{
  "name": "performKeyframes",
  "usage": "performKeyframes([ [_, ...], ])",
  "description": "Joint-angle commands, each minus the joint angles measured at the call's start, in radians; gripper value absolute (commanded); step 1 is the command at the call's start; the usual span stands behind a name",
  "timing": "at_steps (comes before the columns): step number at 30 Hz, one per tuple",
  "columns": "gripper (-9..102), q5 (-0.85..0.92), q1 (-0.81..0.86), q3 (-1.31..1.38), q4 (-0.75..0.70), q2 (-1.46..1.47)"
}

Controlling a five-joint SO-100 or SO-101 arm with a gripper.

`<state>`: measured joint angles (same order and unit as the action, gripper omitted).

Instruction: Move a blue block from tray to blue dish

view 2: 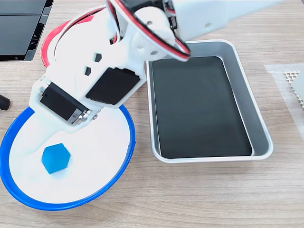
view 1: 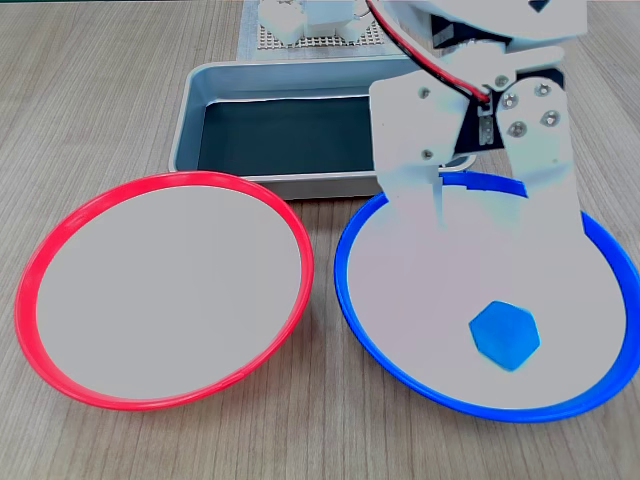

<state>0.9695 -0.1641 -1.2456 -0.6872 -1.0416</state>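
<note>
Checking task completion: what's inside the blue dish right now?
The blue block lies alone on the pale centre of the blue dish, free of the fingers. The arm covers the dish's far part in both fixed views, so that area can't be checked. The tray looks empty.

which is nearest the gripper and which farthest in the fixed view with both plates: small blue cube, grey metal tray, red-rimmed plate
Measured from the gripper:
1. Small blue cube, just below it in the blue-rimmed plate.
2. Grey metal tray, behind, upper left.
3. Red-rimmed plate, far left.
</note>
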Motion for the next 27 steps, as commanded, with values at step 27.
performKeyframes([
  [27,-1,-1.109,0.225,-1.776,0.216,-2.054],
])
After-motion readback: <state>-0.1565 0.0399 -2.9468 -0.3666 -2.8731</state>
